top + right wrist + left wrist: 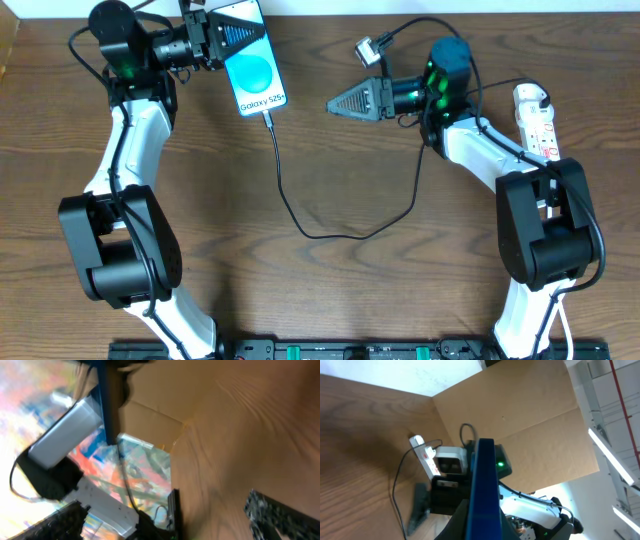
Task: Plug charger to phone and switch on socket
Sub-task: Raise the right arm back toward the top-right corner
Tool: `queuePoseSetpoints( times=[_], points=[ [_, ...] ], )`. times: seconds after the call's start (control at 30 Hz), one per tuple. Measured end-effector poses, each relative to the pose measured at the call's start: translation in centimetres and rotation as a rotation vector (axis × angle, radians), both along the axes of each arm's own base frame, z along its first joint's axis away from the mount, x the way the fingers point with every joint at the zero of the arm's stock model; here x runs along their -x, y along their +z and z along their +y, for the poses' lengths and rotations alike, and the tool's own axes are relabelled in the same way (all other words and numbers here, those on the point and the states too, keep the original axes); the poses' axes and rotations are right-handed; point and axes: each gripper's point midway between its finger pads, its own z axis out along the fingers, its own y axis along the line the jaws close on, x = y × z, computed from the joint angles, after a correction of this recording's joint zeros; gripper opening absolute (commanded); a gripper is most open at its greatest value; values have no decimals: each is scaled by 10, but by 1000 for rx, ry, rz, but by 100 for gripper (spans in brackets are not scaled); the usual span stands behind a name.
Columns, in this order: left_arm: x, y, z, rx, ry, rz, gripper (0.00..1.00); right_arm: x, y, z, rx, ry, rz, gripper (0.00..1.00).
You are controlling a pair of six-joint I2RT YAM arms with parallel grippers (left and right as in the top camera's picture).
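Note:
The phone, with a blue screen reading "Galaxy S25+", is at the back left, its top end between the fingers of my left gripper. In the left wrist view it shows edge-on in the shut jaws. The black charger cable has its tip at the phone's lower end and loops across the table toward the right. It hangs below the phone in the right wrist view. My right gripper is open and empty right of the phone, fingers spread. The white socket lies at the far right.
A small grey wrist camera with a black lead sits behind the right gripper. A cardboard panel stands past the table's edge. The socket also shows in the left wrist view, beyond the right arm.

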Motion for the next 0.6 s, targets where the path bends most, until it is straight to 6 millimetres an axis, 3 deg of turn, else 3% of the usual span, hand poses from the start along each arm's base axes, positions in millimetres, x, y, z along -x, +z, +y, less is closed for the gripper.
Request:
queuePoseSetpoints(
  times=[0.23, 0.37, 0.6],
  points=[
    [2, 0, 0, 0, -12, 12, 7, -16, -43, -3, 124, -135, 154, 99],
    [2, 0, 0, 0, -13, 12, 7, -22, -75, -20, 224, -213, 228, 99],
    [2, 0, 0, 0, -12, 12, 7, -32, -108, -57, 355, -328, 271, 99]
  ],
)
